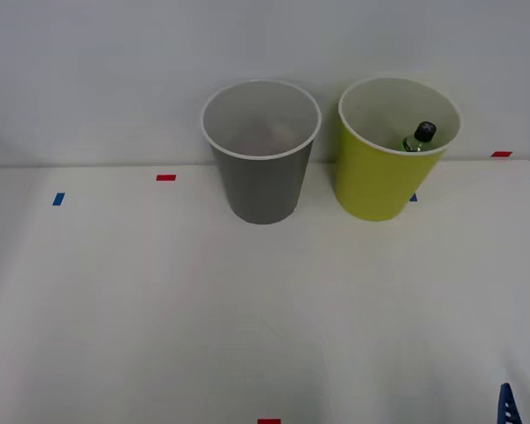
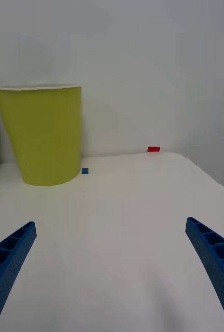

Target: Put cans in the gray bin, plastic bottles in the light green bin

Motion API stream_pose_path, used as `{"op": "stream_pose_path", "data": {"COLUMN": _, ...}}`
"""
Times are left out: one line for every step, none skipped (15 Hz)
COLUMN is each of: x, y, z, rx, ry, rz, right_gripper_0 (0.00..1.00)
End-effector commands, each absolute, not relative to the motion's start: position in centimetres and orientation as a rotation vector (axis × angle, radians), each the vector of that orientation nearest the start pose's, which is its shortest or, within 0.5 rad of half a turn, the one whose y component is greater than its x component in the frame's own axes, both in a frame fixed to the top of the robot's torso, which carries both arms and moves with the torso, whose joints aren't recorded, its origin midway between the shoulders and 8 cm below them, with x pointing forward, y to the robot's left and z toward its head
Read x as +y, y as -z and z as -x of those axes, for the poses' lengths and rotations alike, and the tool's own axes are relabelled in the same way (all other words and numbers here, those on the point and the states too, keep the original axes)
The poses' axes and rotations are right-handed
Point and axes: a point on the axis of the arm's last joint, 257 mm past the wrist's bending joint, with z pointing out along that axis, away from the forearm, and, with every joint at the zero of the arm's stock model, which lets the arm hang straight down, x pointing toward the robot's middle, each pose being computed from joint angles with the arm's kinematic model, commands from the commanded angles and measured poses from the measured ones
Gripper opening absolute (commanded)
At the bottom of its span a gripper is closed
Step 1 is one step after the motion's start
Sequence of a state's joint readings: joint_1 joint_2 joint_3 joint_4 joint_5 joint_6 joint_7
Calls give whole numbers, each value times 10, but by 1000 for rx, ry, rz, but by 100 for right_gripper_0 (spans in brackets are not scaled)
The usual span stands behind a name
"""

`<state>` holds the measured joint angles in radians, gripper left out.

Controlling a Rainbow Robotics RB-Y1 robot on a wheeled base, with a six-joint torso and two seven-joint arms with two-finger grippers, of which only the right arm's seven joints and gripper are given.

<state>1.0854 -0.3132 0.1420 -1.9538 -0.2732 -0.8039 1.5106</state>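
The gray bin (image 1: 262,168) stands at the back middle of the white table, with a faint pale shape inside that I cannot identify. To its right stands the light green bin (image 1: 384,172) (image 2: 43,136), holding a dark green plastic bottle (image 1: 419,139) with a black cap that leans toward the bin's near right side. No cans are in sight. My right gripper (image 2: 112,259) is open and holds nothing, well short of the light green bin, low over the table's front right. One blue fingertip (image 1: 507,405) pokes in at the lower right of the front view.
Small red tape marks (image 1: 166,177) and blue tape marks (image 1: 58,199) dot the white table (image 1: 203,309). A plain wall rises right behind the bins. The table's right edge (image 2: 210,176) runs close by my gripper.
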Motion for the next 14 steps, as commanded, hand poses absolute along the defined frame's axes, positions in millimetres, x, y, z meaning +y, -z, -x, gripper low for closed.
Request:
{"op": "stream_pose_path", "data": {"x": -342, "y": 238, "z": -186, "rx": 1456, "ry": -31, "rz": -234, "right_gripper_0": 100}}
{"op": "stream_pose_path", "data": {"x": -342, "y": 243, "z": -180, "rx": 1449, "ry": -66, "rz": -238, "right_gripper_0": 100}}
{"op": "stream_pose_path", "data": {"x": -343, "y": 247, "z": -172, "rx": 1436, "ry": -111, "rz": -244, "right_gripper_0": 100}}
{"op": "stream_pose_path", "data": {"x": -344, "y": 249, "z": -165, "rx": 1426, "ry": -145, "rz": -247, "right_gripper_0": 100}}
{"op": "stream_pose_path", "data": {"x": -344, "y": 252, "z": -160, "rx": 1413, "ry": -186, "rz": -263, "right_gripper_0": 100}}
{"op": "stream_pose_path", "data": {"x": -341, "y": 255, "z": -156, "rx": 1412, "ry": -219, "rz": -277, "right_gripper_0": 100}}
{"op": "stream_pose_path", "data": {"x": -339, "y": 255, "z": -154, "rx": 1405, "ry": -236, "rz": -283, "right_gripper_0": 100}}
{"op": "stream_pose_path", "data": {"x": -335, "y": 257, "z": -154, "rx": 1404, "ry": -251, "rz": -293, "right_gripper_0": 100}}
{"op": "stream_pose_path", "data": {"x": -333, "y": 255, "z": -153, "rx": 1399, "ry": -268, "rz": -291, "right_gripper_0": 100}}
{"op": "stream_pose_path", "data": {"x": -333, "y": 251, "z": -150, "rx": 1389, "ry": -282, "rz": -290, "right_gripper_0": 100}}
{"op": "stream_pose_path", "data": {"x": -330, "y": 244, "z": -142, "rx": 1378, "ry": -307, "rz": -289, "right_gripper_0": 100}}
{"op": "stream_pose_path", "data": {"x": -328, "y": 236, "z": -136, "rx": 1375, "ry": -306, "rz": -271, "right_gripper_0": 100}}
{"op": "stream_pose_path", "data": {"x": -323, "y": 225, "z": -132, "rx": 1377, "ry": -298, "rz": -238, "right_gripper_0": 100}}
{"op": "stream_pose_path", "data": {"x": -319, "y": 219, "z": -133, "rx": 1380, "ry": -231, "rz": -168, "right_gripper_0": 100}}
